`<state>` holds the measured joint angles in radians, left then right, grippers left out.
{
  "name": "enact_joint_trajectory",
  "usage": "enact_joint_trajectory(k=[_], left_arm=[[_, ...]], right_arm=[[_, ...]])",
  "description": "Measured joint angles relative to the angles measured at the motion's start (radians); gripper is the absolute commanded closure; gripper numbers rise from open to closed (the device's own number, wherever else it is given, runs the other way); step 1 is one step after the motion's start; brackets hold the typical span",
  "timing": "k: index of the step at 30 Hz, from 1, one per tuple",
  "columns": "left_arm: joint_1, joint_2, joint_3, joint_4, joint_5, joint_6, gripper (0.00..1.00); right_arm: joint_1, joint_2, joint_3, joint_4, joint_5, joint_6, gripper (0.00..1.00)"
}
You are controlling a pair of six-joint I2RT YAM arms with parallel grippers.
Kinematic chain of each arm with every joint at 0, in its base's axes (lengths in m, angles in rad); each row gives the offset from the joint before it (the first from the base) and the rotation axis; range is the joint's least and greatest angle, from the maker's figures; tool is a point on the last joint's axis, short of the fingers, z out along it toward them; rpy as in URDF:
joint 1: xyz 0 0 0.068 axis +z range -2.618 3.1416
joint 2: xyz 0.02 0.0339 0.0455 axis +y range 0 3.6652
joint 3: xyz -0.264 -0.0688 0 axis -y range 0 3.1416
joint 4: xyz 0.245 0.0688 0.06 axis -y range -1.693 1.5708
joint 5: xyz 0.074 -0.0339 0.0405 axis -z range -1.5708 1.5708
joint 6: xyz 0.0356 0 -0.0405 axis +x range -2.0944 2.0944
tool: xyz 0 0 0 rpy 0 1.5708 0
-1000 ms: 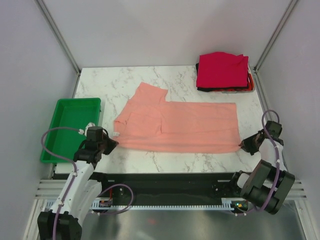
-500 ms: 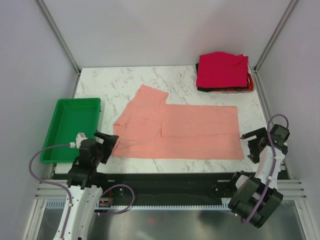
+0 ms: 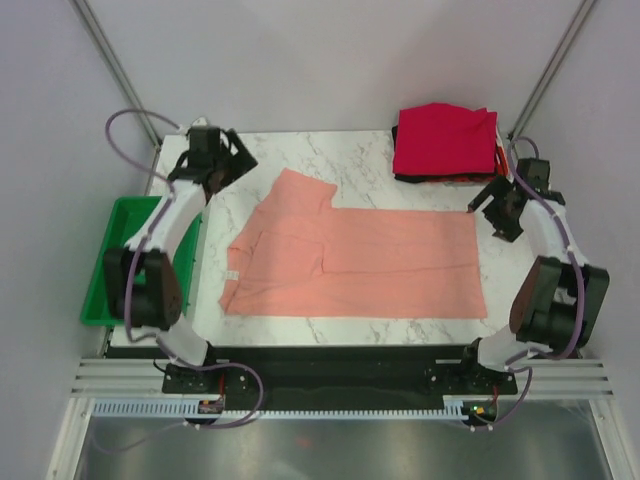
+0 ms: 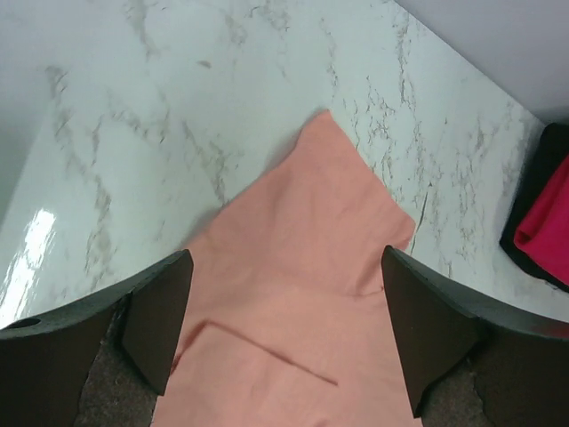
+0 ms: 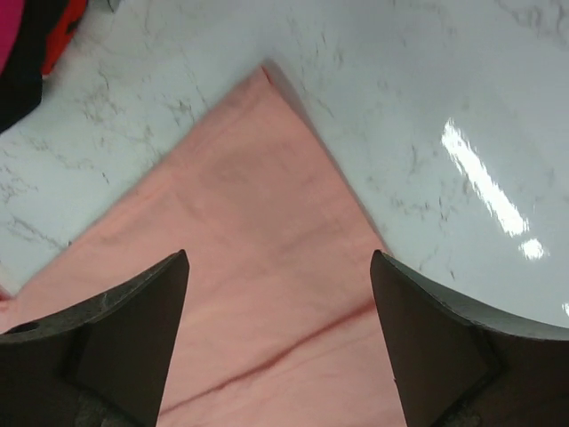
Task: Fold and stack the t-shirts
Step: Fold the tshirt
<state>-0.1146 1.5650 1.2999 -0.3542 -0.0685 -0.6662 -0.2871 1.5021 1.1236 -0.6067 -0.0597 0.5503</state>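
A salmon-pink t-shirt (image 3: 350, 255) lies flat across the middle of the marble table, one sleeve pointing to the back left. My left gripper (image 3: 238, 172) hovers open over that sleeve corner; in the left wrist view the pink cloth (image 4: 302, 267) shows between the spread fingers (image 4: 164, 320), untouched. My right gripper (image 3: 487, 220) hangs open over the shirt's far right corner, and the cloth (image 5: 258, 267) fills the gap between its fingers (image 5: 427, 338). Folded t-shirts (image 3: 445, 140) are stacked at the back right, crimson on top, black and orange-red beneath.
A green tray (image 3: 105, 290) sits at the table's left edge, partly behind my left arm. The stack's edge shows in the left wrist view (image 4: 547, 213) and the right wrist view (image 5: 27, 44). Grey walls close in the table on three sides.
Both grippers let go of the pink shirt's near corners, opened wide, and swung from the near edge to its far corners. The shirt now lies flat.
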Motion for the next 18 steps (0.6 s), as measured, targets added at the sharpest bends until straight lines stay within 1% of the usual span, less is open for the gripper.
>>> enact_joint_trajectory(k=[3,5,9,10,13,15,18], left_arm=[[0.001,0.283,0.274,0.016,0.056,0.083,0.09],[0.002,0.411,0.396,0.006,0.1,0.114,0.11],[0.001,0.679,0.671,-0.013,0.185,0.157,0.16],[0.001,0.738,0.732,-0.023,0.206,0.163,0.18],[0.001,0.864,0.845,-0.043,0.258,0.174,0.2],[0.001,0.914,0.867,-0.06,0.285,0.175,0.2],[0.0,0.949,0.867,-0.084,0.307,0.177,0.2]], right_arm=[[0.01,0.146,0.124,0.006,0.032,-0.026,0.17],[0.017,0.229,0.187,0.006,0.043,-0.031,0.21],[0.055,0.372,0.288,0.008,0.08,-0.036,0.32],[0.07,0.401,0.306,0.005,0.091,-0.038,0.33],[0.103,0.461,0.344,0.007,0.117,-0.045,0.35],[0.116,0.483,0.353,0.011,0.129,-0.05,0.35],[0.116,0.501,0.353,0.013,0.156,-0.058,0.35]])
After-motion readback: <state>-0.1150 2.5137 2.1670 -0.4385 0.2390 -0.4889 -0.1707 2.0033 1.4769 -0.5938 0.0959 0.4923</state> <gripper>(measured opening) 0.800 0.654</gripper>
